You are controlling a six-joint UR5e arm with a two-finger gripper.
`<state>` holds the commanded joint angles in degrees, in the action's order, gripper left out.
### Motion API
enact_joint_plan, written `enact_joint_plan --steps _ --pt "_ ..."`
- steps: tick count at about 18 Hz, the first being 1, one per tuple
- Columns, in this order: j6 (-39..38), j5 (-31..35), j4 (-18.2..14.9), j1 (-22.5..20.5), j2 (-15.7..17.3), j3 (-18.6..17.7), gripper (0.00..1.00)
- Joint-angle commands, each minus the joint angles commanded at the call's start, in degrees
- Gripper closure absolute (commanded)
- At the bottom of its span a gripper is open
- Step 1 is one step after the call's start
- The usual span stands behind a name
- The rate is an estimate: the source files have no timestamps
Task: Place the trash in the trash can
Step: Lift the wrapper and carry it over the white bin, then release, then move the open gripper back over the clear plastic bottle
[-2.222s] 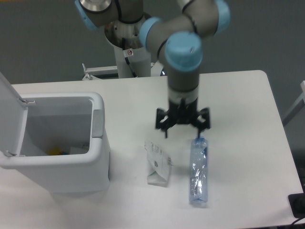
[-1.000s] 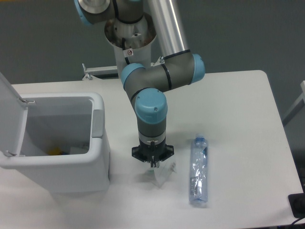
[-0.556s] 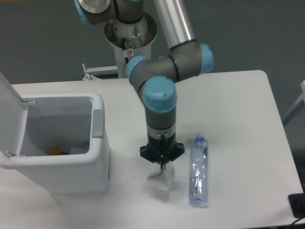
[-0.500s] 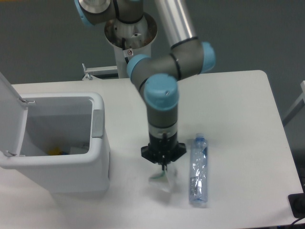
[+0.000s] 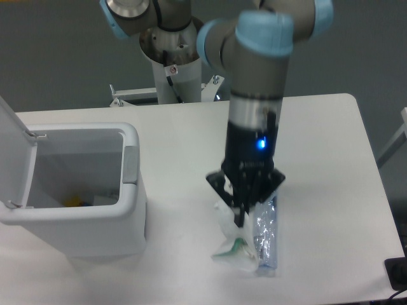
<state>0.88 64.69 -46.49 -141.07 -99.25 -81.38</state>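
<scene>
My gripper is shut on the white paper packet with a green edge, which hangs crumpled below the fingers, lifted off the table. The clear plastic bottle lies on the table just right of the packet, its upper end hidden behind the gripper. The white trash can stands at the left with its lid swung open; a bit of yellow shows inside. The gripper is well to the right of the can's opening.
The arm's base column rises at the table's back edge. A dark object sits at the lower right corner. The table's right edge runs well to the right of the bottle.
The gripper came down onto the packet, closed on it, and has since risen toward the camera and shifted right with the packet dangling. The bottle stayed put.
</scene>
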Motion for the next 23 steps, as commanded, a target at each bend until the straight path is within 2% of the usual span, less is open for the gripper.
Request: enact_joint_plan --steps 2,3,7,11,13,14,15,17,18,20,23 --pt "-0.2 -0.3 0.0 1.7 2.7 -1.0 1.0" --pt "-0.3 -0.2 0.0 3.8 4.8 -2.5 1.0" --pt "0.3 -0.1 0.0 8.6 9.6 -7.7 1.0" --pt "0.8 0.0 0.4 15.2 10.5 -14.0 1.0" --pt "0.7 0.0 0.4 16.6 10.2 -14.6 1.0" --pt "0.7 0.0 0.4 17.0 10.2 -14.6 0.94" --pt "0.8 -0.1 0.4 17.2 10.2 -14.5 0.8" --pt "2.2 0.3 0.5 17.2 10.3 -14.2 0.41" --pt "4.6 0.3 0.4 17.1 10.7 -14.2 0.16" --pt "4.5 0.0 0.2 16.8 10.8 -13.6 0.0" --pt "4.2 -0.1 0.1 13.3 11.6 -12.8 0.0"
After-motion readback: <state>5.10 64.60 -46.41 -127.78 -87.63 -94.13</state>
